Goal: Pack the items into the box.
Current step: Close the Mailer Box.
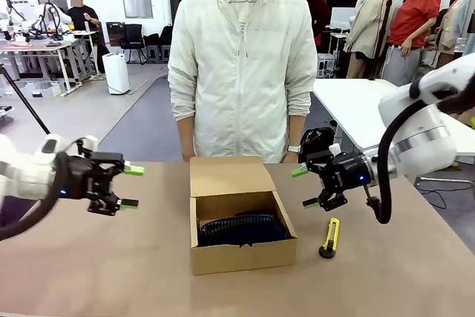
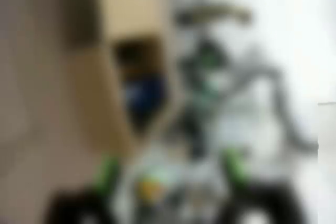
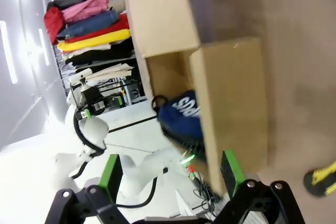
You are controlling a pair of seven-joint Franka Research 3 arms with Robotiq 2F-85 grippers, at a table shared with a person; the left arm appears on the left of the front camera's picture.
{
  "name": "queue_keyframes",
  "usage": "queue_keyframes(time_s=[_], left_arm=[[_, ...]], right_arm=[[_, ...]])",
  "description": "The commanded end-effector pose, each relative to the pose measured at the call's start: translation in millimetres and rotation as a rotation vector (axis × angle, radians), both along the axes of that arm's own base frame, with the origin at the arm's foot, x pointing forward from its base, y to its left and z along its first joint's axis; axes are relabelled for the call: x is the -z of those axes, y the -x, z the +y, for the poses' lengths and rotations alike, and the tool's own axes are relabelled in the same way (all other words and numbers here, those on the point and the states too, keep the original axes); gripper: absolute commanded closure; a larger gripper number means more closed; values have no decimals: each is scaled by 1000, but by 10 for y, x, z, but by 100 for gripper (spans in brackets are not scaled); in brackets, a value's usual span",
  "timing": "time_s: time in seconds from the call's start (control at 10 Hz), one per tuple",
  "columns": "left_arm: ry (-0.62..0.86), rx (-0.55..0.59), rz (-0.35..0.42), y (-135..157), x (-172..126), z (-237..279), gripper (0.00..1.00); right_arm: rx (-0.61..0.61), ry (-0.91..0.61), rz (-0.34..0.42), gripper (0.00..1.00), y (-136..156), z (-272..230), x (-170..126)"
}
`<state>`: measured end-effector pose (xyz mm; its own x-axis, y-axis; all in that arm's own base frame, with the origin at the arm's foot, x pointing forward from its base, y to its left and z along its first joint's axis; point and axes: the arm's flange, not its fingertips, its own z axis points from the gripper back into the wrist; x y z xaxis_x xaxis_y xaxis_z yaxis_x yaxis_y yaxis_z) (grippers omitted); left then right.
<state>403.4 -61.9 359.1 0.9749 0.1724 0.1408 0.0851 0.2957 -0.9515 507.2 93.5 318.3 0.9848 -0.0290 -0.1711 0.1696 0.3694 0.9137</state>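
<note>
My left gripper (image 1: 131, 187): jaws spread wide, nothing between the green pads; it hangs above the tabletop (image 1: 89, 272) near the left edge, well apart from the box, fingers pointing toward it.
My right gripper (image 1: 305, 188): jaws spread wide and holding nothing; it hangs above the tabletop just right of the box's far right corner, fingers pointing left.
Box (image 1: 245, 255): sits on the middle of the tabletop, closer to the near edge than the far one, with its top open.
Lid flap (image 1: 228, 176): folded back on the far side, toward the person, tilted up.
Navy bundle (image 1: 249, 232): lies inside the box and fills most of the floor; a dark ribbed edge shows along its far side. My right wrist view shows white lettering on it, too partial to read.
Box cutter (image 1: 329, 237): black and yellow, lying on the tabletop to the right of the box, near its near right corner but not touching, below my right gripper.
Person (image 1: 241, 64): stands at the far edge behind the box, arms down.
My left wrist view: too blurred for detail; I make out green pads, the tan box and a blue patch inside it.
</note>
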Motion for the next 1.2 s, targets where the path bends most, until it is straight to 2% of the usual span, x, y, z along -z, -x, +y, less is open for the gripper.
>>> queue_keyframes(time_s=[0.0,0.1,0.4,0.5,0.6,0.7,0.8,0.9,1.0,1.1], left_arm=[[-71,-108,-139,-128,226,-304,0],[0,0,0,0,0,0,0],[0,0,0,0,0,0,0],[-23,-17,-25,-31,107,-97,0],[38,-14,-69,-426,138,-107,0],[80,-157,-143,-827,192,-137,0],[31,-171,-184,-1162,252,-199,0],[-10,-142,-137,-1399,315,-246,0],[-59,-79,-37,-1573,394,-304,0],[-102,-46,19,-1657,487,-358,0]], right_arm=[[46,-5,-104,0,-286,100,125],[0,0,0,0,0,0,0],[0,0,0,0,0,0,0],[4,-1,-16,0,-94,13,100],[-13,-20,-27,0,-412,-5,169],[-33,-47,-73,0,-558,-61,167],[-32,-41,-107,0,-663,-98,164],[-52,-27,-128,0,-756,-53,182],[-58,-41,-137,0,-861,-13,215],[-61,-54,-167,0,-942,33,238]])
